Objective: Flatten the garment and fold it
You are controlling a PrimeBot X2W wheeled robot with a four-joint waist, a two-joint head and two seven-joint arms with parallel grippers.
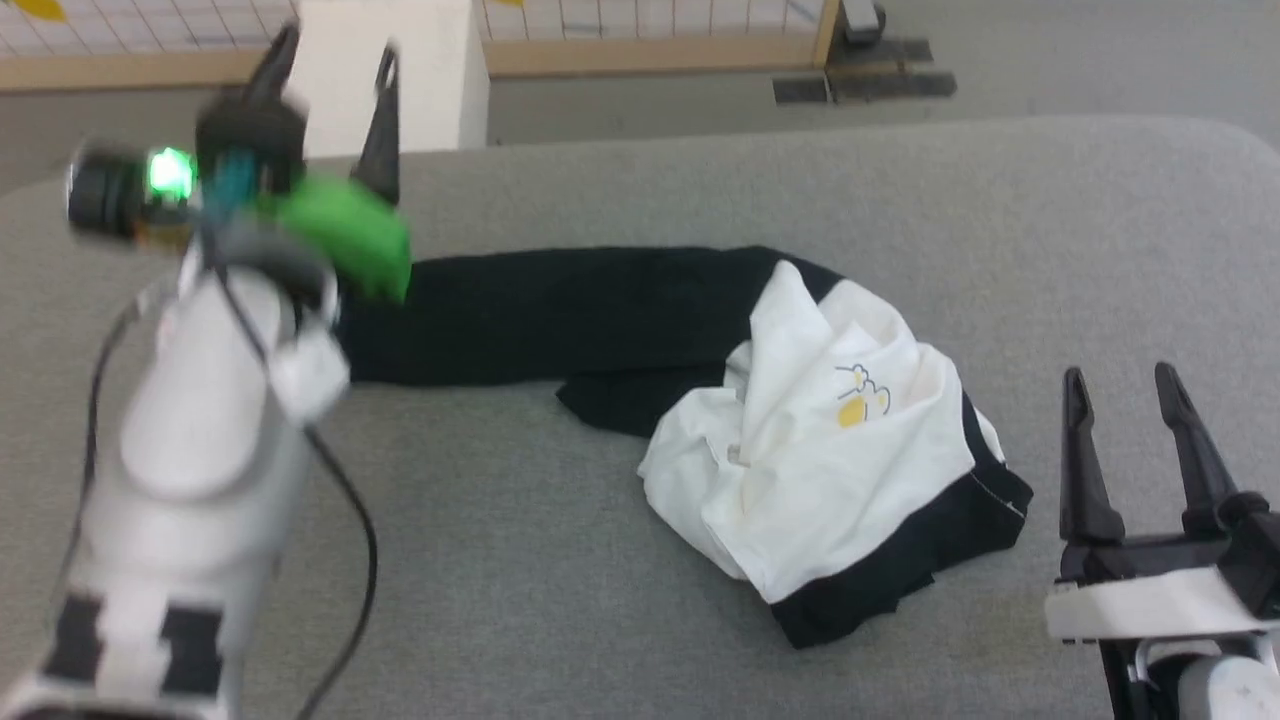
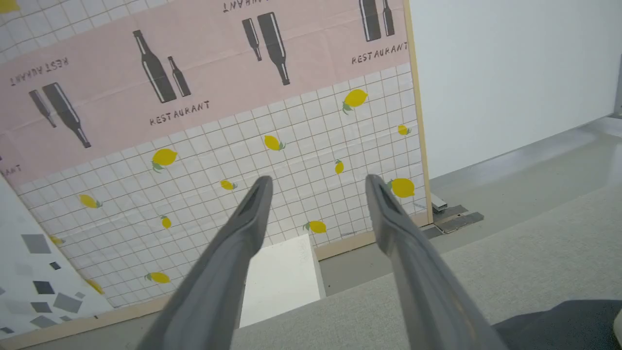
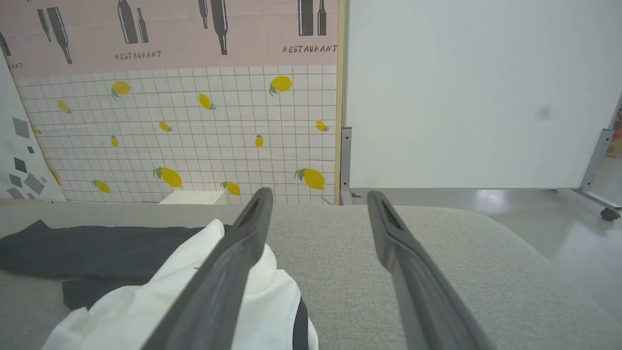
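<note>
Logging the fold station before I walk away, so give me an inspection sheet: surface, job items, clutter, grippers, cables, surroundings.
Surface: grey padded table, the shirt lying on it.
Job's things: garment crumpled, white body bunched, one black sleeve stretched toward the robot's left; not folded.
Clutter: nothing seen.
Grippers: left gripper open, holding nothing, raised near the sleeve's end; right gripper open, holding nothing, apart from the garment's right side.
Cables: black cable hanging loose along the left arm.
Surroundings: lemon-print panel, white board, white block beyond the table.
</note>
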